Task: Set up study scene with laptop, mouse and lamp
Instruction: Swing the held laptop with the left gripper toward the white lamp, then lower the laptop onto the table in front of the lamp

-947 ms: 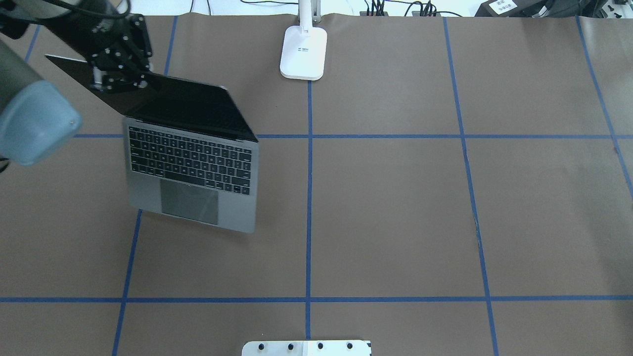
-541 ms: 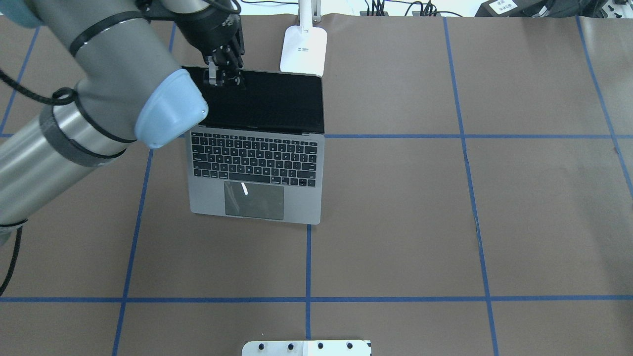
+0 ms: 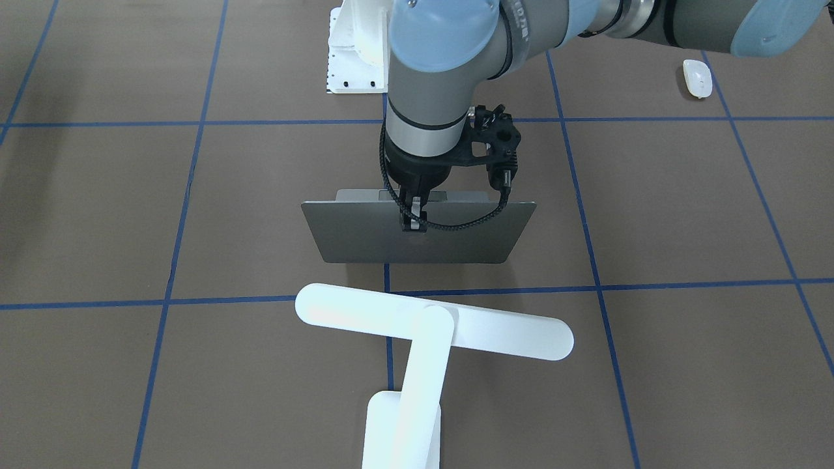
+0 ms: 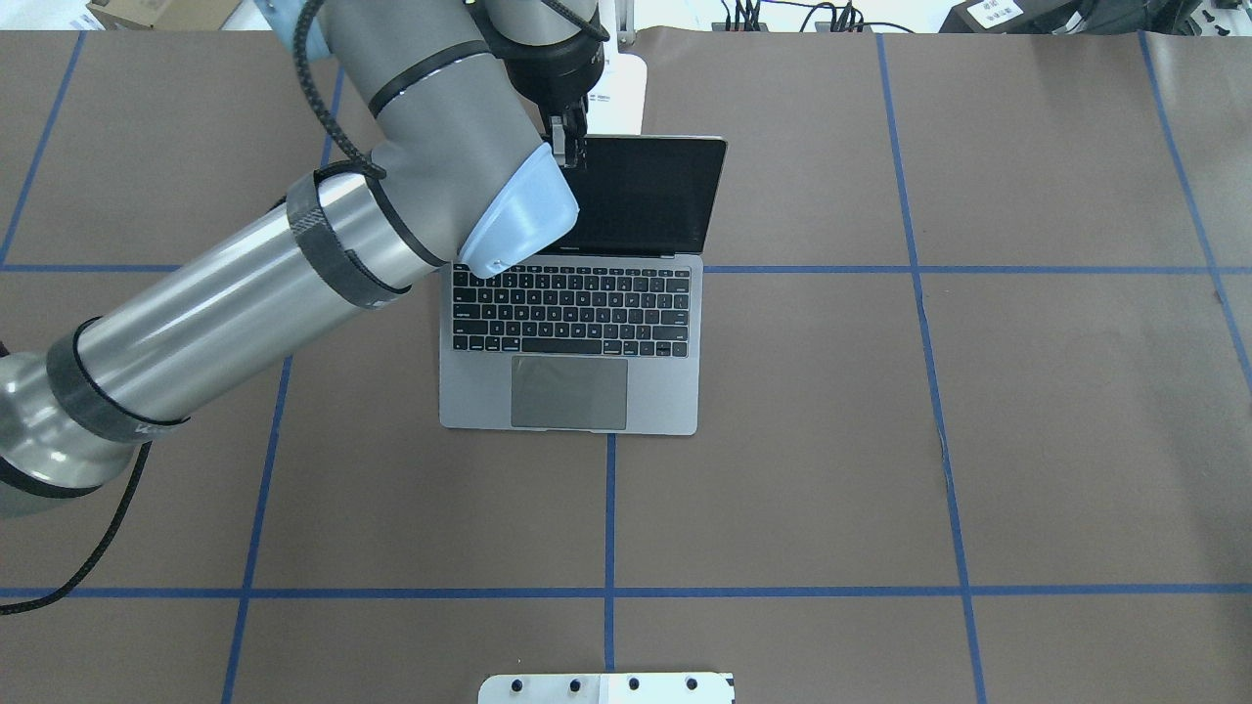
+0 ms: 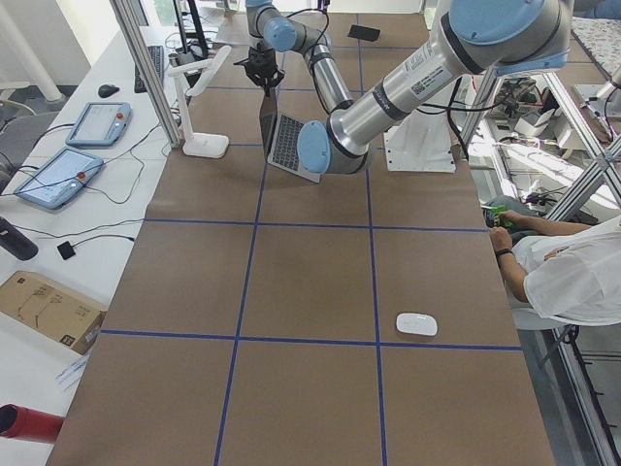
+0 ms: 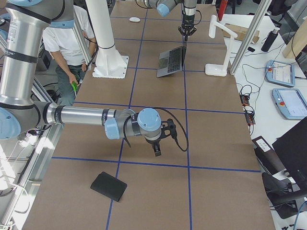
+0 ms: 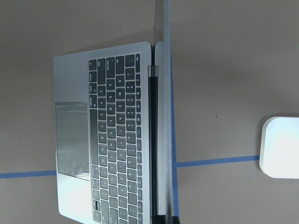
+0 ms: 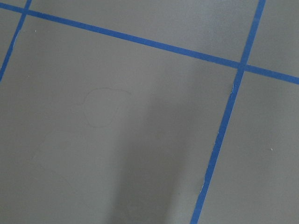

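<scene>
The grey laptop stands open at mid-table, keyboard toward the robot. My left gripper is shut on the top edge of its screen, at about the middle; the front-facing view shows the gripper pinching the lid. Just behind the laptop is the white lamp, its base partly hidden by my arm. The white mouse lies far off on my left side, near the robot's edge. My right gripper hangs over bare table and shows only in the exterior right view, so I cannot tell its state.
A white bolted pedestal sits at the near table edge. A thin black pad lies on the robot's right end. A person sits beside the table. Cables and boxes line the far edge.
My left gripper has carried the laptop rightward from the table's left to the centre, squaring it up in front of the lamp base.
</scene>
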{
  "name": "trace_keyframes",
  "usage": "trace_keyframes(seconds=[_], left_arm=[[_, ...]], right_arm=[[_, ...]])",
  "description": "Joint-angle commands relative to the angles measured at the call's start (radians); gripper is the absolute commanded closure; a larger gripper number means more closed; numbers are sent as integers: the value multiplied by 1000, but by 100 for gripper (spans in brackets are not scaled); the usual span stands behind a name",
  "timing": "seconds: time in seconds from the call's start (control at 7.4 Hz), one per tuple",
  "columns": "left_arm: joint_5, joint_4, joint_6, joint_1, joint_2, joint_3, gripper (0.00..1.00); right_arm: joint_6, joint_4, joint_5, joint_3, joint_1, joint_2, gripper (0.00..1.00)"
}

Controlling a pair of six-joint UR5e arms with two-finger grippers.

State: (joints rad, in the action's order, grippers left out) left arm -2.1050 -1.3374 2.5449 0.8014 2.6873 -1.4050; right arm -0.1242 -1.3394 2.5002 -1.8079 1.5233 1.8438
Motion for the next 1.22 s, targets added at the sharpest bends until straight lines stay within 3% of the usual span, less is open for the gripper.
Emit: trace_keyframes(seconds=[0.0,0.27,1.08], left_arm=[[10,-32,11,-2,57,101,100],[48,-113,-18,-1,89,203,100],[83,-186,-74,4,88,273,100]], right_arm=[[0,0,-1,4,0,0,0],[0,0,0,7,0,0,0],[0,0,-1,12,0,-2,0]])
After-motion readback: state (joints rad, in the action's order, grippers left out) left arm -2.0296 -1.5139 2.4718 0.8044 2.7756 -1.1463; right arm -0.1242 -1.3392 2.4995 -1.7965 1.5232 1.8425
